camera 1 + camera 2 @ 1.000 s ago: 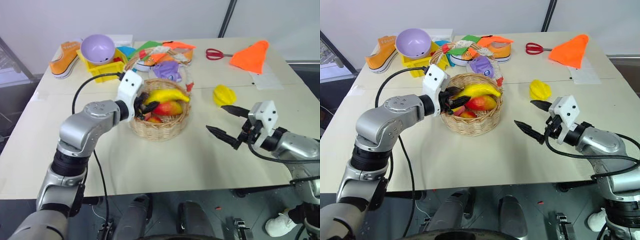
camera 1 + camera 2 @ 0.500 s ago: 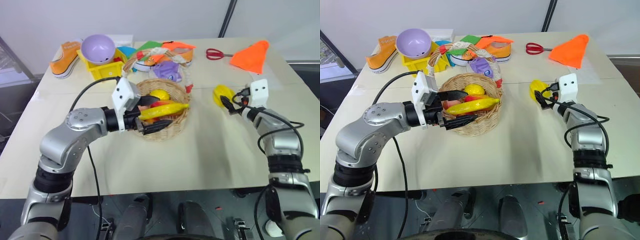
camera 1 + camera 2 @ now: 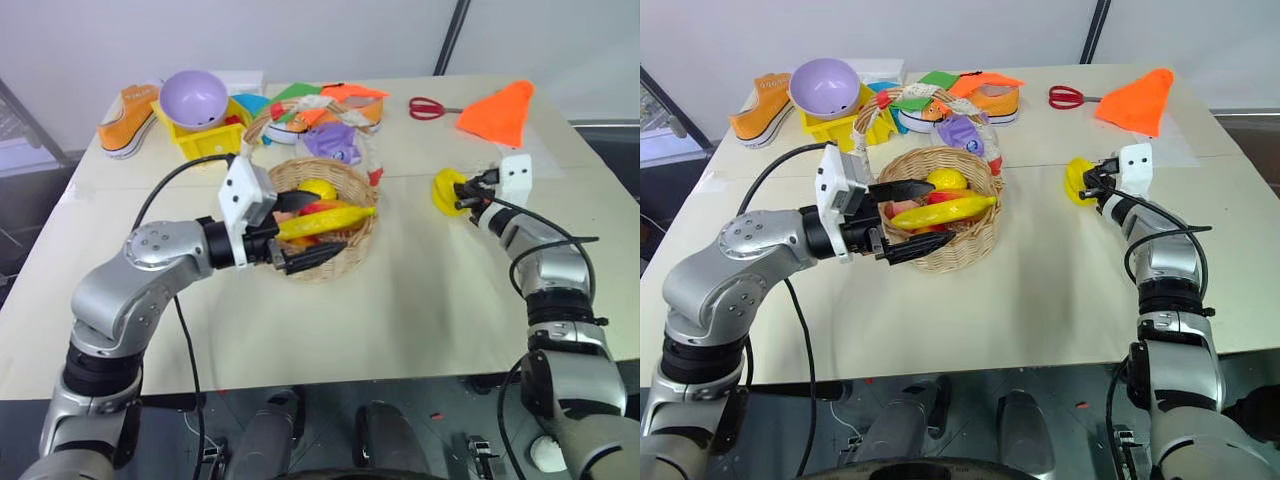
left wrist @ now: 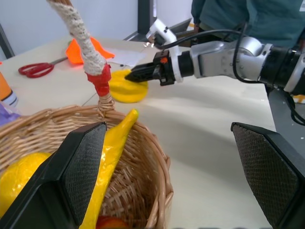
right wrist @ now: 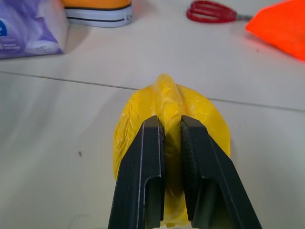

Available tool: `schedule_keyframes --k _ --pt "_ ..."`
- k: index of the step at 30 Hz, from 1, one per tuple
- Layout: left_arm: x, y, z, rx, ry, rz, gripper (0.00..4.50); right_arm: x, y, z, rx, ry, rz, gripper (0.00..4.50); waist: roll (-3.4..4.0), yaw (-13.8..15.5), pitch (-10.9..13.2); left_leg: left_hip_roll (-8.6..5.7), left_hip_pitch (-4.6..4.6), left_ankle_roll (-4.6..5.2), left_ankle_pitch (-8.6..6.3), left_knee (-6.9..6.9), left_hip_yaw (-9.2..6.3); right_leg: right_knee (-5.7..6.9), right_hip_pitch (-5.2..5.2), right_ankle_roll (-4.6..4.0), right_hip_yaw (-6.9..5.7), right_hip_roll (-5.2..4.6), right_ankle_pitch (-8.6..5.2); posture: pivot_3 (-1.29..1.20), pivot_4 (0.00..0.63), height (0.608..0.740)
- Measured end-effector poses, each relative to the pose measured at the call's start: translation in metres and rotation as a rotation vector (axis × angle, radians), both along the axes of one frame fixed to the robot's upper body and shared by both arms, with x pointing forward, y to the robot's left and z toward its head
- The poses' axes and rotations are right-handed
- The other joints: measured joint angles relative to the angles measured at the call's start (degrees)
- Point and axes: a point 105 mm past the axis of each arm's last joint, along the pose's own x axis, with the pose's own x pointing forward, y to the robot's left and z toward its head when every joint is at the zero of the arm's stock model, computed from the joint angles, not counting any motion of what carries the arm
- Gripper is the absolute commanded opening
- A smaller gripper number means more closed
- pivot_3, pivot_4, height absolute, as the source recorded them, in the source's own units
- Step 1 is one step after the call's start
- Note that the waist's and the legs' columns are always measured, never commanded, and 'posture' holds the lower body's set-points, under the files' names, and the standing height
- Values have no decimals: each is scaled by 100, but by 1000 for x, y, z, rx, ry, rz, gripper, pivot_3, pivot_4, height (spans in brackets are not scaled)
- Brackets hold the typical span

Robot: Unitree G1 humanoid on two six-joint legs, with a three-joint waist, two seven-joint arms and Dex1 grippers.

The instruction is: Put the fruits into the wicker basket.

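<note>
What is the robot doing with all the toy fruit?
It is putting fruit into the wicker basket. The banana and a few other fruits already lie in the basket, and the left gripper is open beside it. The right gripper has pinched shut on a ridge of the lumpy yellow fruit, which sits on the table, not yet lifted.

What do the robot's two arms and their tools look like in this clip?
Both arms are silver-grey metal with black joint bands. Each wrist carries a white boxy camera housing, and a loose black cable runs along each arm. The left tool and right tool each have two black fingers, ribbed on the inner pads.
</note>
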Motion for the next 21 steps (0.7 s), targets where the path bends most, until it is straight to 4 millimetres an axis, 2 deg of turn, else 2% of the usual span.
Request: schedule_keyframes --k 4,6,9,11,13,16,18,21 --pt "7 22 0 -6 -8 75 4500 -27 10 24 -96 -78 140 7 5 -1 2 3 0 0 -1 -3 -1 10 -8 -1 3 -4 -1 0 150 740" --pt "10 39 -3 -8 -3 123 4500 -58 24 34 -160 -91 288 7 8 5 3 6 0 1 -3 -7 -2 10 -10 -2 4 -7 -3 0 150 740" --pt "16 80 -20 14 46 236 4500 -118 76 42 -158 -45 629 7 10 -42 3 19 2 5 -7 -16 -1 9 -16 -14 7 -5 -9 0 150 740" --pt "17 88 -27 19 53 246 4500 -138 107 55 -117 -71 766 7 9 -54 3 20 3 2 -8 -12 -1 9 -16 -37 11 -4 -16 0 150 740" --pt "14 91 -28 12 36 230 4500 -142 140 74 -62 -145 840 7 6 -54 3 20 5 -11 -16 -7 -2 6 -16 -58 18 -4 -17 0 150 740" --pt "13 96 -25 4 5 228 4500 -138 179 87 -40 -190 886 7 6 -17 2 18 1 -12 -16 -11 -2 -7 -41 -60 20 -5 -17 0 150 740" --pt "12 98 -26 4 2 229 4500 -129 199 90 -34 -197 880 7 4 13 1 14 -15 -11 -15 -13 -2 -11 -60 -57 20 -6 -16 0 150 740" --pt "11 97 -26 2 2 225 4500 -102 219 87 -50 -179 795 7 4 6 1 7 -42 -3 -2 -15 -1 -1 -89 -34 22 -5 0 0 150 740"
